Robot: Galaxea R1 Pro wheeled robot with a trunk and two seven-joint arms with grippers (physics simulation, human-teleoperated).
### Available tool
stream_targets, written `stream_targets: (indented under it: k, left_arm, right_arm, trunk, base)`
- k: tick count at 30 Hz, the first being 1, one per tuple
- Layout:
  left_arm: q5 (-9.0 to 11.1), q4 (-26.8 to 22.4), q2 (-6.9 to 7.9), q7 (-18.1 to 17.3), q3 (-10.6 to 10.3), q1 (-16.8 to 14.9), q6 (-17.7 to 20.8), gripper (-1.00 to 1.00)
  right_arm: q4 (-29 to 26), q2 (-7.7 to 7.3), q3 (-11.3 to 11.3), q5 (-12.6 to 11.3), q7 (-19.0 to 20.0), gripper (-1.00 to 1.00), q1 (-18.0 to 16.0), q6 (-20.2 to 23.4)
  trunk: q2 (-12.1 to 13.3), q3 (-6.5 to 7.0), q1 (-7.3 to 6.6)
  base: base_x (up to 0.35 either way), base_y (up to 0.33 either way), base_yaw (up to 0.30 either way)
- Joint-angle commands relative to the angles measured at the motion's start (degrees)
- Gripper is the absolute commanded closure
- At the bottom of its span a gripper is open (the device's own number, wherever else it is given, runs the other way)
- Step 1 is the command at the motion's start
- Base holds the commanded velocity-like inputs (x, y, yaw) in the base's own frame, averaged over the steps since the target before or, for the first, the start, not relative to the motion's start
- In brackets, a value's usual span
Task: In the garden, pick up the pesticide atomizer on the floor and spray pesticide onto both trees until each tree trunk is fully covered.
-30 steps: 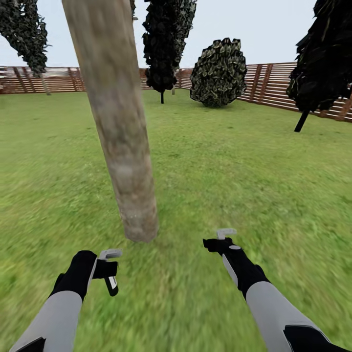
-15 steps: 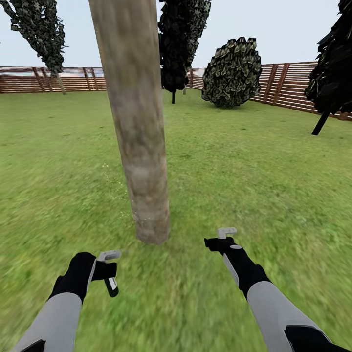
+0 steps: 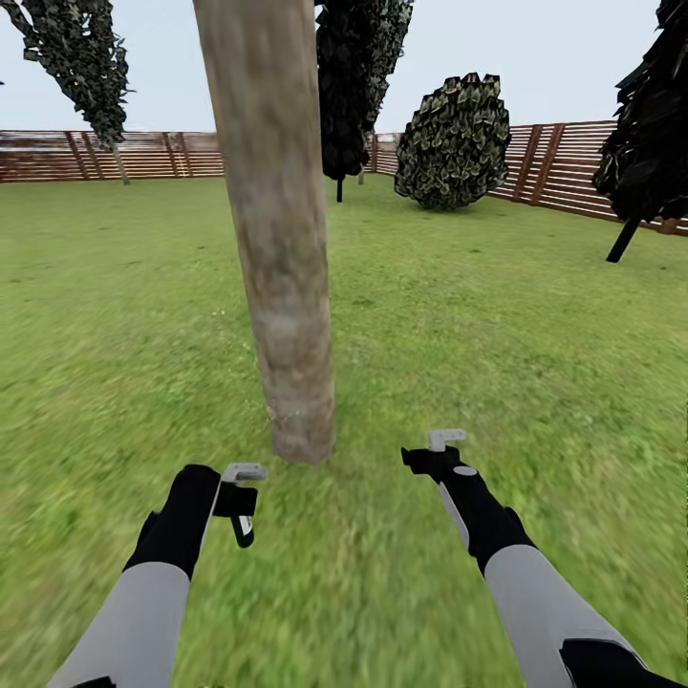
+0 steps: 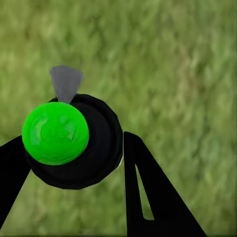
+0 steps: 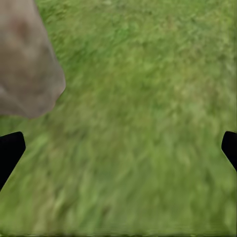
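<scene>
A thick, mottled beige-grey tree trunk [image 3: 282, 287] rises from the lawn just ahead of me, and its base also shows in the right wrist view [image 5: 24, 64]. My left gripper [image 3: 239, 489] hangs low, a short way before the trunk's foot and slightly left of it. It is shut on the pesticide atomizer [image 3: 245, 524], a small black sprayer with a white patch. In the left wrist view the atomizer [image 4: 94, 148] shows a round black body, a green cap and a grey nozzle between the black fingers [image 4: 148, 192]. My right gripper [image 3: 442, 445] is open over bare grass, to the right of the trunk.
A brown slat fence [image 3: 564, 167] bounds the lawn at the back and right. Dark conifers [image 3: 349, 86] and a round bush [image 3: 454, 143] stand far behind, and a leaning dark tree [image 3: 650, 143] is at the right. A leafy tree [image 3: 81, 57] stands at the back left.
The view has swung, so the trunk now sits further right in the picture. My left arm has moved forward toward the trunk's base with the atomizer. The right gripper has edged forward slightly.
</scene>
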Motion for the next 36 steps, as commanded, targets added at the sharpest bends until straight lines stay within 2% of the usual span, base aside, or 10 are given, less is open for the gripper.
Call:
stream_targets:
  k: [1, 4, 7, 13, 18, 21, 25, 27, 33, 36]
  left_arm:
    - [-0.6, -0.1, -0.2, -0.6, 0.2, -0.3, 0.1, 1.0]
    - [-0.6, -0.2, -1.24, -0.6, 0.0, -0.9, 1.6, 1.0]
    - [-0.5, -0.1, -1.77, -0.5, -0.3, -6.3, 5.6, 1.0]
    - [-0.6, 1.3, -2.1, -0.5, 0.0, -12.9, 6.7, 1.0]
    - [-0.7, 1.6, -2.04, -0.5, 0.1, -14.5, 7.0, 1.0]
    - [-1.3, 5.1, -1.25, -0.4, 0.0, -15.9, 7.0, 1.0]
    - [-2.4, 5.9, 2.76, -0.4, 0.1, -16.9, 7.0, 1.0]
    - [-2.5, 6.1, 2.89, -0.4, 0.1, -17.4, 7.0, 1.0]
    - [-2.3, 6.2, -2.25, -0.4, -0.1, -18.1, 7.1, 1.0]
    - [-2.2, 6.2, -2.95, -0.5, -0.2, -18.1, 7.1, 1.0]
  right_arm:
    - [-0.1, 0.07, -0.3, 0.6, 0.2, -1.0, 0.0, 0.3]
    - [-0.1, 0.07, -0.3, 0.6, 0.2, -1.0, 0.0, 0.3]
    - [0.0, 0.19, -0.3, 0.5, 0.2, -1.0, 0.0, 0.3]
    - [0.2, 0.25, -0.3, 0.5, 0.2, -1.0, 0.0, 0.3]
    - [0.3, 0.33, -0.2, 0.5, 0.2, -1.0, 0.0, 0.3]
    - [0.3, 0.35, -0.2, 0.5, 0.2, -1.0, 0.0, 0.3]
    - [0.4, 0.42, -0.2, 0.5, 0.2, -1.0, 0.0, 0.3]
    - [0.4, 0.42, -0.2, 0.5, 0.2, -1.0, 0.0, 0.3]
    - [0.3, 0.43, -0.2, 0.5, 0.2, -1.0, 0.0, 0.3]
    - [0.3, 0.43, -0.2, 0.5, 0.2, -1.0, 0.0, 0.3]
  trunk:
    - [0.0, -0.05, -0.03]
    - [0.0, -0.05, -0.03]
    - [0.0, -0.05, -0.03]
    - [0.0, -0.05, -0.03]
    - [0.0, -0.05, -0.03]
    - [0.0, -0.05, -0.03]
    - [0.0, -0.05, -0.03]
    - [0.0, -0.05, -0.03]
    - [0.0, -0.05, -0.03]
    - [0.0, -0.05, -0.03]
  base:
    - [-0.077, 0.015, 0.0]
    - [-0.029, 0.006, 0.0]
    - [-0.003, 0.001, 0.0]
    - [0.0, 0.0, 0.0]
    - [0.0, 0.0, 0.0]
    - [0.0, 0.0, 0.0]
    - [0.0, 0.0, 0.0]
    - [0.0, 0.0, 0.0]
    - [0.0, 0.0, 0.0]
    - [0.0, 0.0, 0.0]
